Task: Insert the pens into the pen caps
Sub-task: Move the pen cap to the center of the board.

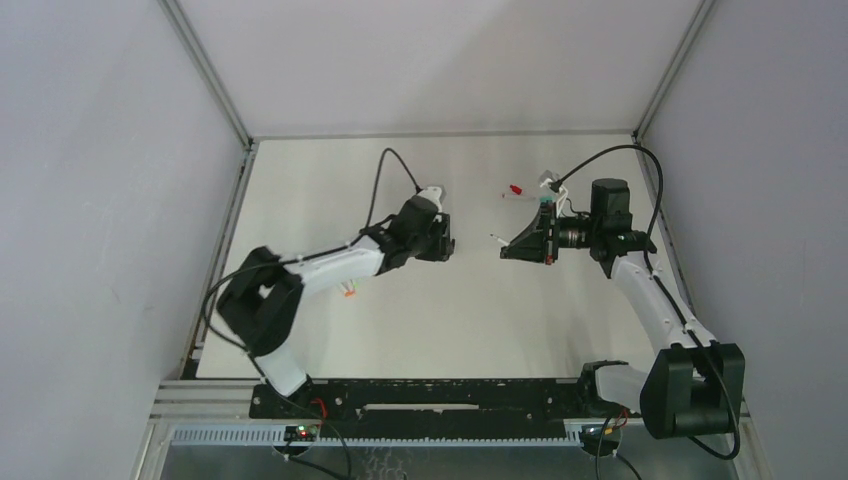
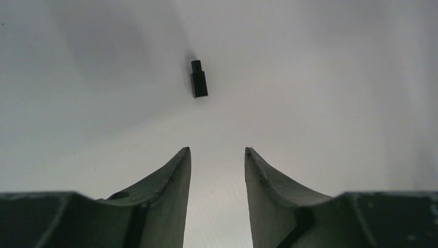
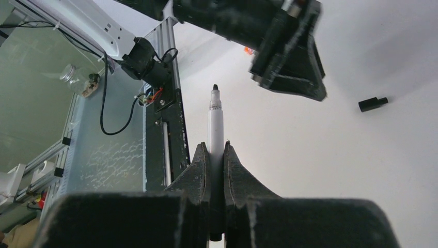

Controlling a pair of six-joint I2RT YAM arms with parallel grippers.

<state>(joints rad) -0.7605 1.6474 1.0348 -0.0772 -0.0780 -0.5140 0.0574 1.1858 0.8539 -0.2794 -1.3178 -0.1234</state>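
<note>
Pinching the thin white-barrelled, black-tipped pen (image 3: 215, 121) in your right gripper (image 3: 217, 151), you've not capped it yet: the short black plastic cap (image 2: 198, 80) lies loose ahead of your left gripper (image 2: 217, 155), jaws spread, empty.

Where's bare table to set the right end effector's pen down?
Widest free patch: the near middle of the table, between both arms and the base rail. The far-left corner behind the left arm is bare. Crowded: far right, where a red piece and a teal piece lie by the right end effector; a black cap lies before the left end effector.
</note>
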